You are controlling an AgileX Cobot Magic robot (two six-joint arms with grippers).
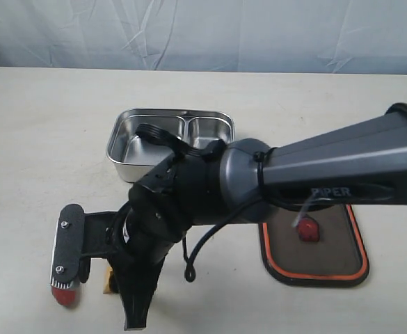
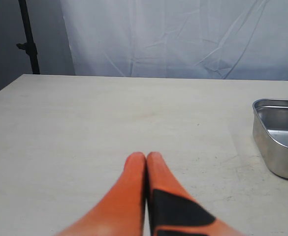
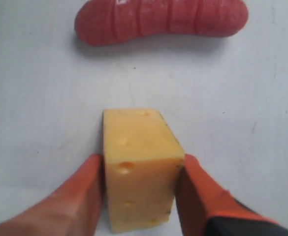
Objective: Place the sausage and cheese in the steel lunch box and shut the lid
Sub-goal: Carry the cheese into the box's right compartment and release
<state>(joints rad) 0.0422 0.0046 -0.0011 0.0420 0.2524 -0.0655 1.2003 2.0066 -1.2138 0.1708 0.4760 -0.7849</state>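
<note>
Right gripper [image 3: 141, 161] is clamped on the cheese [image 3: 139, 167]: both orange fingers [image 3: 84, 196] sit flush against its two flat sides, spread only as far as the block is wide. The cheese is a matte yellow block with a few small pits, and its base appears to sit on the table [image 3: 242, 98]. The sausage [image 3: 161, 22] lies straight ahead past the fingertips, apart from the cheese, crosswise to the jaws; it is red, slightly curved and ribbed. Left gripper [image 2: 146, 160] is fully closed with the orange tips pressed together, holding nothing, well above the bare off-white tabletop. The steel lunch box [image 1: 123, 139] is ahead of it and off to one side. It is shiny steel, rectangular with rounded corners, and a divider makes one larger and one smaller compartment. The floors that are visible show only reflective steel, and the near part is hidden behind the right arm [image 1: 314, 174]. The lid [image 1: 328, 254] lies flat on the table beneath that arm's forearm, well back from the right gripper. It is dark, with an orange seal rim and a round red valve [image 1: 307, 230].
</note>
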